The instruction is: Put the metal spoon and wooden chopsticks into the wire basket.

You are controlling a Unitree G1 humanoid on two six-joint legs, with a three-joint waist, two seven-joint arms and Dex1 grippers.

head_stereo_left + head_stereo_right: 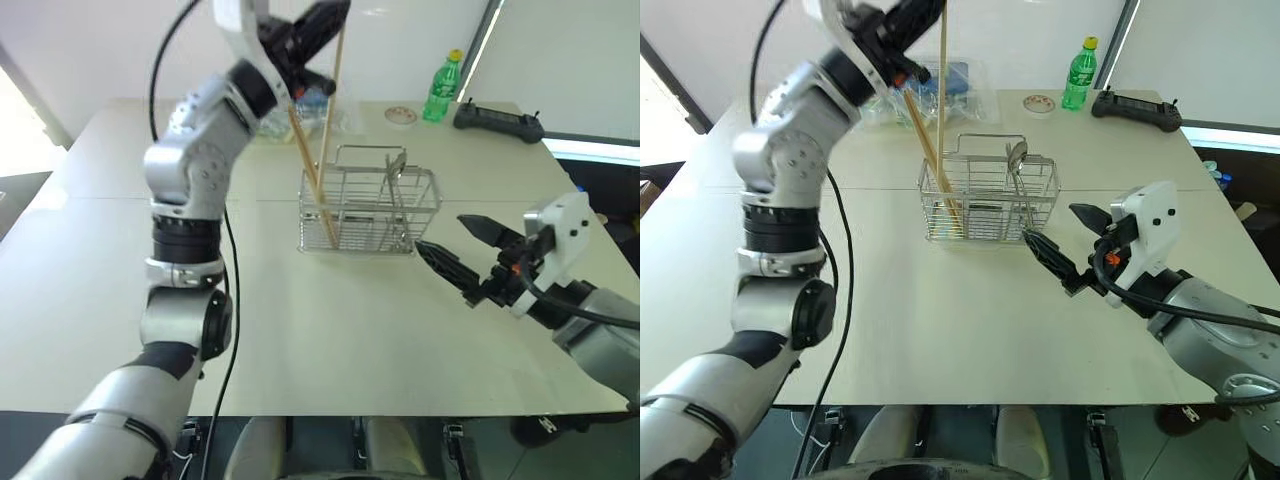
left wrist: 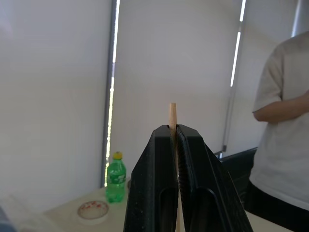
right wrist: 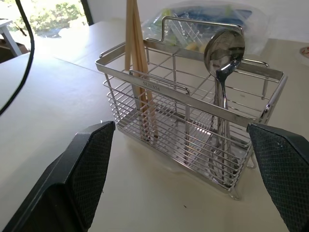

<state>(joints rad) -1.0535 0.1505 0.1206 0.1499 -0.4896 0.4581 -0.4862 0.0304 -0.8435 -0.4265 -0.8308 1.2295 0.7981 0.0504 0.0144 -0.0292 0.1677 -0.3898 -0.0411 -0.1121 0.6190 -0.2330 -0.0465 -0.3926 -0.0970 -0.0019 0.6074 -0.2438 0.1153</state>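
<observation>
On the broad pale bench (image 1: 300,340), toward the far middle, a rectangular silver wire basket (image 1: 369,214) with see-through grid sides and raised loop handles. Beyond it, at the far edge, a clear plastic bag of items (image 1: 965,88), a green plastic bottle with a yellow cap (image 1: 442,87), a small round dish (image 1: 401,116) and a black handheld controller (image 1: 498,123).

High above the basket's left side, left end effector (image 1: 325,15) clamped tight on the top of one long pale wooden chopstick (image 1: 331,95), hanging nearly upright with its lower end inside the left compartment. Beside it, a second chopstick leaning in the same compartment. In the right compartment, small shiny metal spoon (image 3: 223,53) standing bowl up.

Near right of the basket, right end effector (image 1: 458,247) spread wide, empty, fingers apart from the wire.
</observation>
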